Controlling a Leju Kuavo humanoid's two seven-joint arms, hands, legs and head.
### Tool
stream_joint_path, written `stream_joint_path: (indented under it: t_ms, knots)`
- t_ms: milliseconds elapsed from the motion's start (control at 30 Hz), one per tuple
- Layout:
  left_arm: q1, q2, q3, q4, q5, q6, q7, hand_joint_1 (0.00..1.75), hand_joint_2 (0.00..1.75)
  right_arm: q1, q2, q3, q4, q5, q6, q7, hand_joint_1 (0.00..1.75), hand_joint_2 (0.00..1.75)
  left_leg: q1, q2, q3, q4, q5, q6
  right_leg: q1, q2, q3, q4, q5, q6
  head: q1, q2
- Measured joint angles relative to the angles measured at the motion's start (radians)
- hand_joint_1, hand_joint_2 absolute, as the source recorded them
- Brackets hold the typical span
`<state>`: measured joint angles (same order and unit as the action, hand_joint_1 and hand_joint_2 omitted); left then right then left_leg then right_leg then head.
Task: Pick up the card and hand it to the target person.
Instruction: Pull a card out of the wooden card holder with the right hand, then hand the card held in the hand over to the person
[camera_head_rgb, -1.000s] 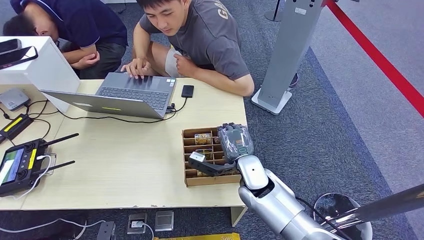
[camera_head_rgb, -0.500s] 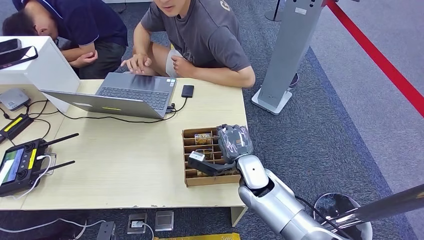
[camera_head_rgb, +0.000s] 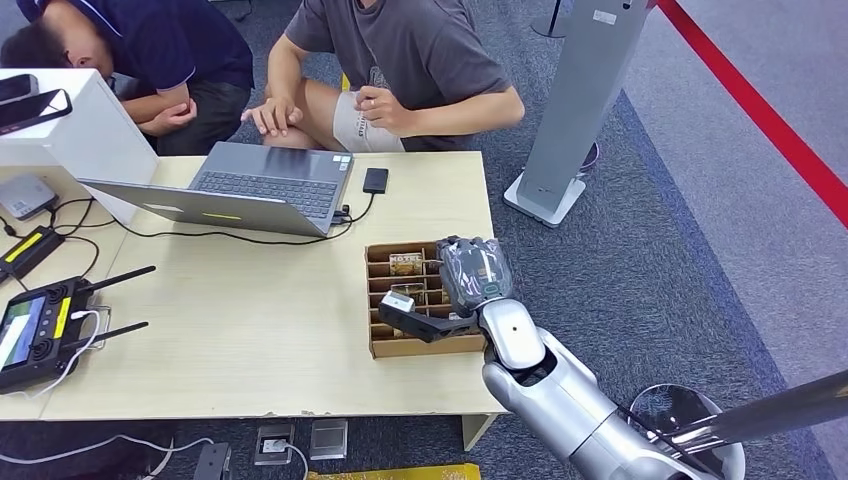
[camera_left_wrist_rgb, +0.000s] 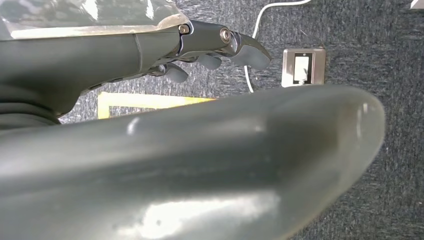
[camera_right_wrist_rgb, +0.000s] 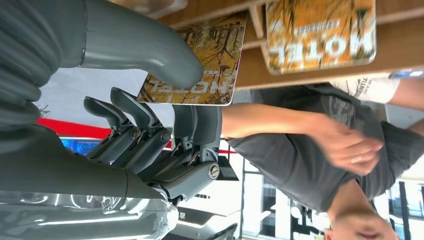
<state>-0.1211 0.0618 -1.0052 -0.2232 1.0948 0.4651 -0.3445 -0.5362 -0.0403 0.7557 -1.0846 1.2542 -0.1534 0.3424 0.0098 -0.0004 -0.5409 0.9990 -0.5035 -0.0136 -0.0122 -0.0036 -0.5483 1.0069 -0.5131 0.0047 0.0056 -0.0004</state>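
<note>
Above the box, right robot hand seemingly pinches card.

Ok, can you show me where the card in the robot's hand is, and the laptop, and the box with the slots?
card (camera_right_wrist_rgb: 200, 65), right wrist view, its printed face.
laptop (camera_head_rgb: 270, 180), head view, its keyboard.
slotted box (camera_head_rgb: 425, 347), head view, its near wall.

Autumn-yellow forest-print card, brown cardboard box, pale wood table
</note>
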Motion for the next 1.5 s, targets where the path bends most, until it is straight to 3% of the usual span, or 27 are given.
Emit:
stream_joint_path:
  t_ms: [500, 900, 1300, 1333, 1433, 1467, 1500]
  knots:
    - [0.0, 0.0, 0.0, 0.001, 0.01, 0.006, -0.003, 0.0, 0.0, -0.023, -0.072, -0.049, -0.237, -0.006, 0.074, 0.013, 1.75, 1.75, 0.0, 0.0, -0.004, 0.0, 0.0, 0.0, 0.0, 0.0, -0.004, 0.0, 0.0, 0.0, 0.0, 0.0]
    - [0.001, 0.0, 0.0, 0.001, 0.01, 0.008, 0.002, 0.0, 0.0, -0.045, -0.105, -0.097, -0.346, -0.018, 0.033, 0.012, 1.75, 1.75, 0.0, 0.0, -0.004, 0.0, 0.0, 0.0, 0.0, 0.0, -0.004, 0.0, 0.0, 0.0, 0.0, 0.0]
    - [0.0, 0.0, 0.0, 0.001, 0.006, 0.007, 0.008, 0.0, 0.0, -0.112, -0.109, -0.11, -0.331, 0.031, -0.022, -0.014, 1.58, 1.75, 0.0, 0.0, -0.005, 0.0, 0.0, 0.0, 0.0, 0.0, -0.004, 0.0, 0.0, 0.0, 0.0, 0.0]
    - [0.0, 0.0, 0.0, 0.001, 0.004, 0.006, 0.008, 0.0, 0.0, -0.125, -0.107, -0.109, -0.315, 0.04, -0.025, -0.017, 1.32, 1.75, 0.0, 0.0, -0.005, 0.0, 0.0, 0.0, 0.0, 0.0, -0.004, 0.0, 0.0, 0.0, 0.0, 0.0]
    - [0.0, 0.001, 0.0, 0.001, 0.001, -0.001, 0.011, 0.0, 0.0, -0.153, -0.097, -0.102, -0.262, 0.06, -0.024, -0.025, 0.14, 1.75, 0.0, -0.001, -0.005, 0.0, 0.0, 0.0, 0.0, 0.0, -0.004, 0.001, 0.0, 0.0, 0.0, 0.0]
    - [0.0, 0.001, 0.0, 0.001, 0.001, -0.002, 0.013, 0.0, 0.0, -0.159, -0.091, -0.098, -0.241, 0.063, -0.024, -0.029, 0.0, 1.75, 0.0, -0.001, -0.005, 0.0, 0.0, 0.0, 0.0, 0.0, -0.004, 0.001, 0.0, 0.0, 0.0, 0.0]
    - [-0.001, 0.001, 0.0, 0.001, 0.001, -0.002, 0.015, 0.0, 0.0, -0.165, -0.085, -0.094, -0.217, 0.064, -0.024, -0.033, 0.0, 1.75, 0.0, -0.001, -0.005, 0.0, 0.0, 0.0, 0.0, 0.0, -0.004, 0.001, 0.0, 0.0, 0.0, 0.0]
